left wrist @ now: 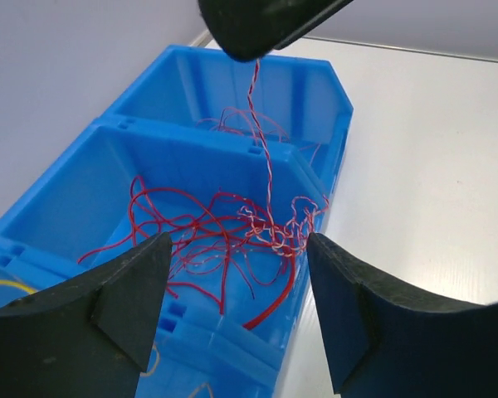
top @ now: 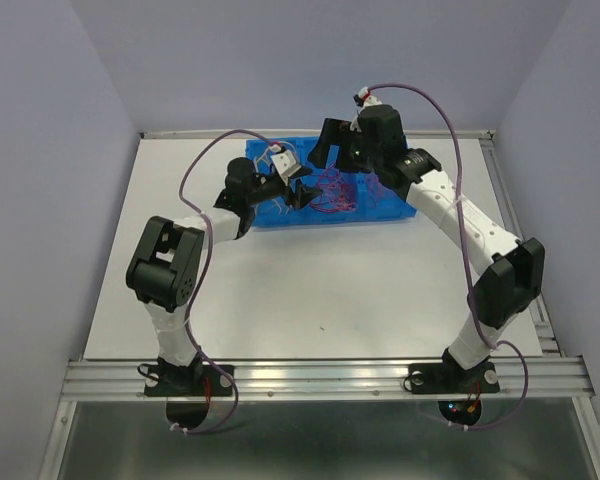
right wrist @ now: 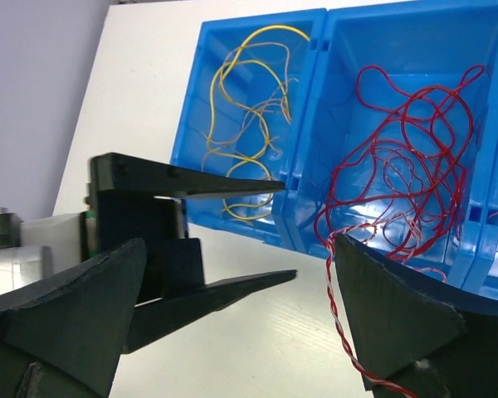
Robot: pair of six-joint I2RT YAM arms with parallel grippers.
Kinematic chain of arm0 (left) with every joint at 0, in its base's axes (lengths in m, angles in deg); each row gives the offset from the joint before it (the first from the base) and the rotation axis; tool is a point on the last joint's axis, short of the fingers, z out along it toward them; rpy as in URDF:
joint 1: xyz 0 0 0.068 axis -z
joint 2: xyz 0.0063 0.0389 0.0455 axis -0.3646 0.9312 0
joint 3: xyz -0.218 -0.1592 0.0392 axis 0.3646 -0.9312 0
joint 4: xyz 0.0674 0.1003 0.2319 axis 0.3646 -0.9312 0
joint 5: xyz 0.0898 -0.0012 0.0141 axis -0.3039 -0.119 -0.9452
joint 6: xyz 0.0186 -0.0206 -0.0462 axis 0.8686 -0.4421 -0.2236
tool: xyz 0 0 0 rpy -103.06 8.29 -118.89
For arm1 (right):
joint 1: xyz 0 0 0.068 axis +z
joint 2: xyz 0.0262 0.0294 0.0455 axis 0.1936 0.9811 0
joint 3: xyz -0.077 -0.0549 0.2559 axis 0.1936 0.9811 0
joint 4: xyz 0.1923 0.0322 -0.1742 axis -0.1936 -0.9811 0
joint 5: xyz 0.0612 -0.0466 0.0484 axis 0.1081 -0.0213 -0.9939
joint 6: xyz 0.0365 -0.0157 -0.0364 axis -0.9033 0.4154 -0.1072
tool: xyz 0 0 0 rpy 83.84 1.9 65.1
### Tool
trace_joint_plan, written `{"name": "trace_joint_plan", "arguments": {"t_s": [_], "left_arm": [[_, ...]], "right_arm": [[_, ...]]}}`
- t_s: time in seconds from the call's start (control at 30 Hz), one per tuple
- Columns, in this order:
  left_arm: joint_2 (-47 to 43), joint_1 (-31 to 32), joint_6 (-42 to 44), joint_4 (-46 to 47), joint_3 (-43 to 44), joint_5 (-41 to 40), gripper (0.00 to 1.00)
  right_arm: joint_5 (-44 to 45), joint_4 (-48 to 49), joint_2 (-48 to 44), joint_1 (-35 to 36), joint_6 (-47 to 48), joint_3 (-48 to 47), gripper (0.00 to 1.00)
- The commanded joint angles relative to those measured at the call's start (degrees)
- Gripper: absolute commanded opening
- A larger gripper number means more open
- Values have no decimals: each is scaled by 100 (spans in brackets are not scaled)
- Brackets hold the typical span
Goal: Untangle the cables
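At three o'clock from the left claw (left wrist: 236, 249), just beyond its fingertips, the red cables (left wrist: 191, 232) lie heaped in the middle compartment of the blue bin (left wrist: 191, 145). That claw is spread and grips nothing. One twisted red-and-white strand (left wrist: 261, 141) climbs out of the heap, its long axis running six to twelve, up to a finger of the right claw (right wrist: 238, 242). The right claw gapes wide and seems to carry the strand draped, not pinched. Nearer the knot is the left arm, so pinching the strand low looks like its job.
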Motion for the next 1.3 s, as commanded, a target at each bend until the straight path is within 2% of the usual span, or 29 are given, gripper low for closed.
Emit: {"name": "trace_joint_plan", "arguments": {"t_s": [0.0, 0.27, 0.37, 0.43, 0.57, 0.67, 0.83, 0.87, 1.03, 1.27], "left_arm": [[251, 168, -119, 394, 405, 37, 71], [498, 362, -172, 534, 556, 20, 70], [577, 449, -277, 525, 652, 11, 65], [656, 528, -287, 438, 801, -111, 46], [779, 599, -190, -44, 1170, -322, 21], [806, 608, -190, -107, 1259, -393, 22], [718, 608, -172, -55, 1136, -244, 32], [709, 608, -172, -46, 1101, -174, 37], [683, 608, -251, 33, 1039, 28, 45], [657, 511, -1358, 1034, 671, -156, 46]], "right_arm": [[-89, 415, -311, 28, -73, 138, 100], [-81, 520, -391, 28, -99, 226, 100], [-124, 546, -373, 37, -117, 235, 100], [-142, 555, -355, 28, -117, 244, 100], [-212, 590, -347, 37, -134, 253, 100], [-248, 608, -347, 37, -143, 244, 100], [-221, 634, -390, 28, -143, 270, 100], [-204, 652, -382, 28, -143, 270, 100], [-221, 669, -382, 37, -152, 262, 100], [-151, 889, -583, 28, -222, 490, 100]]}}
